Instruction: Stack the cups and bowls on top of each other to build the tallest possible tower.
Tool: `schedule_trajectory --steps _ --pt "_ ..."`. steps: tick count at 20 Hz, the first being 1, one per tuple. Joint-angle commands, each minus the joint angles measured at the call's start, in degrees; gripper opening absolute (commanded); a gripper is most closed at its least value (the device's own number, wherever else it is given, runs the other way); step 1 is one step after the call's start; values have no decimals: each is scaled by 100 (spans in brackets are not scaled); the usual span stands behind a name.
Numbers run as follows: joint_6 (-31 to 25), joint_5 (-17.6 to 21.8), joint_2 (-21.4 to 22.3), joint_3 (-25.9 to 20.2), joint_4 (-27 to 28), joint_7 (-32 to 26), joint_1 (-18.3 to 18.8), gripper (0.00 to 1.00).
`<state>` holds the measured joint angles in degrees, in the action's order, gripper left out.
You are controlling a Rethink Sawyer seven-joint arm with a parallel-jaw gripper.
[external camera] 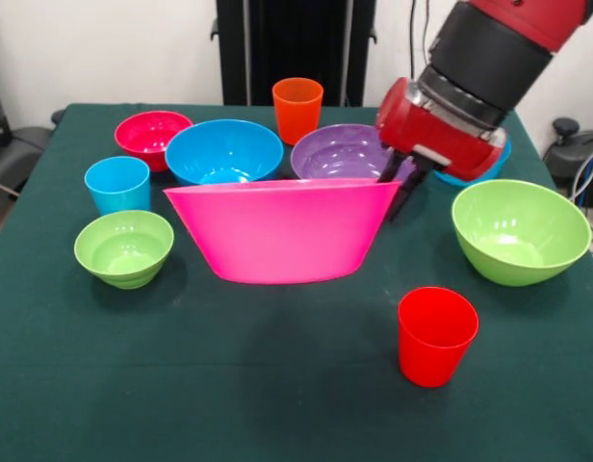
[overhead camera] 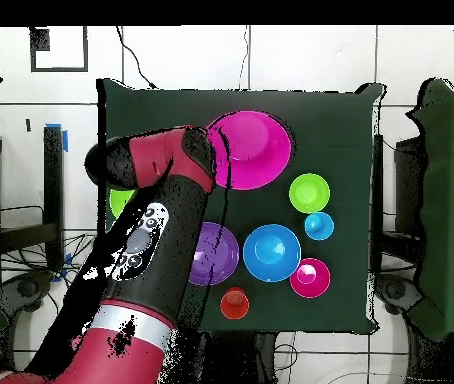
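Gripping the tilted hot pink bowl (external camera: 287, 231) by its rim, gripper (external camera: 400, 183) fingers clamped there, beside the purple bowl (external camera: 340, 152).

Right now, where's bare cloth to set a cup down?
Free: the near strip in front of the pink bowl, left of the red cup. Crowded: the back row, from crimson bowl to purple bowl.
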<state>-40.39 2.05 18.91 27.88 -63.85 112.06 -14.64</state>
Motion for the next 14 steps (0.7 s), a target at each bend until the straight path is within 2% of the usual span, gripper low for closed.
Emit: schedule_trajectory --steps 1,14 --pt "-1596 309 -414 -277 1332 -290 -80 0" --pt "-3167 217 -1031 -178 3043 -324 23 0"
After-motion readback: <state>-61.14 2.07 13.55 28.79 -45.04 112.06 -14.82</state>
